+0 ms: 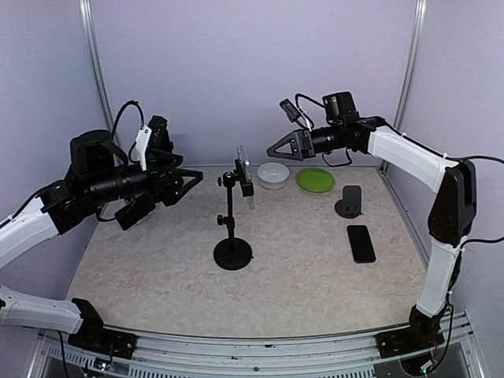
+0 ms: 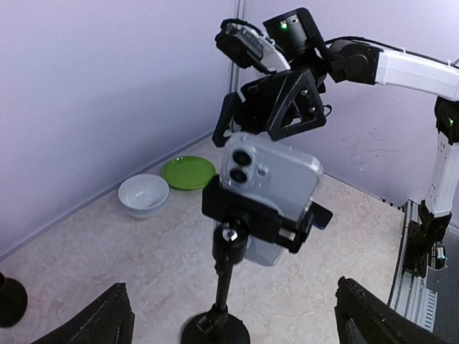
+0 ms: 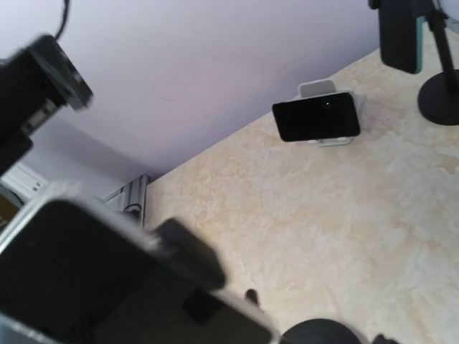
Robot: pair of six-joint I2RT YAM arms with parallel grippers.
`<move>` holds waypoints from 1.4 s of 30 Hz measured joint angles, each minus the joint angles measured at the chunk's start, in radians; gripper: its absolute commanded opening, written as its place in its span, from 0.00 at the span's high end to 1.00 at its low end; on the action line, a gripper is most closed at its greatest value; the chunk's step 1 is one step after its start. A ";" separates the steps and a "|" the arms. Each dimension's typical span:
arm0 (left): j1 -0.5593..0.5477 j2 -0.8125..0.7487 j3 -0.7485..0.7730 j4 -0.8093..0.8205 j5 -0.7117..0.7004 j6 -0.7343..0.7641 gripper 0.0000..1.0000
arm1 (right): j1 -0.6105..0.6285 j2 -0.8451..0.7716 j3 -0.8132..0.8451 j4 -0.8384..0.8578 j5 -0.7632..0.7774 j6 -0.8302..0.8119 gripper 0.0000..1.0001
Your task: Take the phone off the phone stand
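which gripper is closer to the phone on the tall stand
Right. The right gripper sits just beyond the phone, close to its top edge. The left gripper faces the phone's camera side from farther back, with a clear gap between them.

White Shells, Black Joints

Wearing white shells along the left arm (image 1: 94, 185) and right arm (image 1: 409, 157). Carrying black motor housings, a looping black cable (image 1: 129, 103) at upper left, triangular black frames on the right gripper (image 1: 270, 150).
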 measured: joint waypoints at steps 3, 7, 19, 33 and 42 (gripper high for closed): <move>0.000 -0.059 -0.089 -0.001 -0.040 -0.071 0.10 | 0.016 0.011 0.003 -0.012 0.000 -0.010 0.15; -0.011 -0.091 -0.198 0.013 -0.119 -0.177 0.14 | 0.024 0.018 -0.003 -0.013 0.001 -0.010 0.17; -0.050 -0.047 -0.482 0.080 -0.218 -0.512 0.31 | 0.024 0.018 -0.138 0.037 0.056 0.050 0.27; 0.024 0.080 -0.717 0.325 -0.109 -0.838 0.33 | 0.085 0.161 -0.254 0.070 0.166 0.205 0.36; -0.027 0.312 -0.719 0.522 -0.022 -0.945 0.48 | 0.166 0.288 -0.251 0.081 0.205 0.256 0.45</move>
